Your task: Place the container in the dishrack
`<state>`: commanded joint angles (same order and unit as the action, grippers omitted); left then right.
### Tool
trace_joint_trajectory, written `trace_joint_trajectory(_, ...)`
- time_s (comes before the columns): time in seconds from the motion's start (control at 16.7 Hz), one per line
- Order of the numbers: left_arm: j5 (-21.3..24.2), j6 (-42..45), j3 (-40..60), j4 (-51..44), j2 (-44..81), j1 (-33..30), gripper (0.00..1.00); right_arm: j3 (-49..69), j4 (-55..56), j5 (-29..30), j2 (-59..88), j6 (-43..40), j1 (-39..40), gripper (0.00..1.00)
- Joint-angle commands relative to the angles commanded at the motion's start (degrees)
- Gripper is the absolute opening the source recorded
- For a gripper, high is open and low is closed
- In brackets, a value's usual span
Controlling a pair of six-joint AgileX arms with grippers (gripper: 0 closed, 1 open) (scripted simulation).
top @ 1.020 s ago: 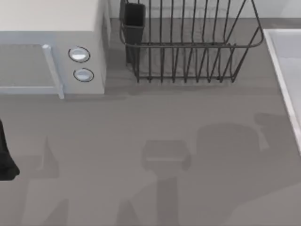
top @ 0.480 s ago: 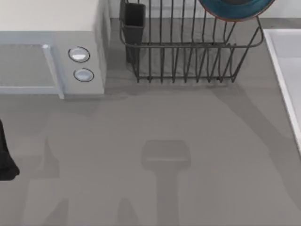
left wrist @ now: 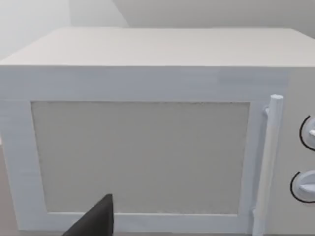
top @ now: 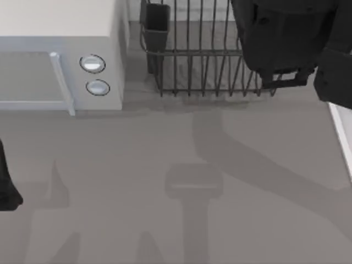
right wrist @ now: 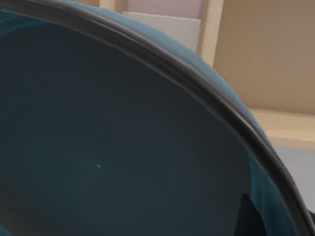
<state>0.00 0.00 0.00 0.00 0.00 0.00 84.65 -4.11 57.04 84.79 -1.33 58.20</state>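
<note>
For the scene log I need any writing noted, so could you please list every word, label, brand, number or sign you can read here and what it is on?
None: no readable text anywhere.
White box-shaped microwave: blank door, handle and casing; its two round silver knobs carry no numbers or marks.
Black wire dishrack and its dark rectangular cup: no label.
Teal-blue round container: plain inside, nothing printed.
Grey table: unmarked.

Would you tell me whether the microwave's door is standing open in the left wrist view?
No, the microwave has its door flush with the white front, and the upright handle lies beside the knobs.
</note>
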Motion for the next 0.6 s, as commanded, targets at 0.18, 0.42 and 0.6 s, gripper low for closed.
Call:
trace_joint_trajectory(0.18, 0.0, 0.0, 0.0, 0.0, 0.0, 0.0, 1.00, -2.2, 2.7, 3.7, -2.2, 3.1, 1.3, 0.00)
trace_joint_trajectory(0.42, 0.0, 0.0, 0.0, 0.0, 0.0, 0.0, 1.00, -2.3, 2.8, 3.8, -2.2, 3.1, 1.3, 0.00)
trace_joint_trajectory(0.6, 0.0, 0.0, 0.0, 0.0, 0.0, 0.0, 1.00, -2.2, 3.4, 3.2, -1.2, 3.1, 0.3, 0.00)
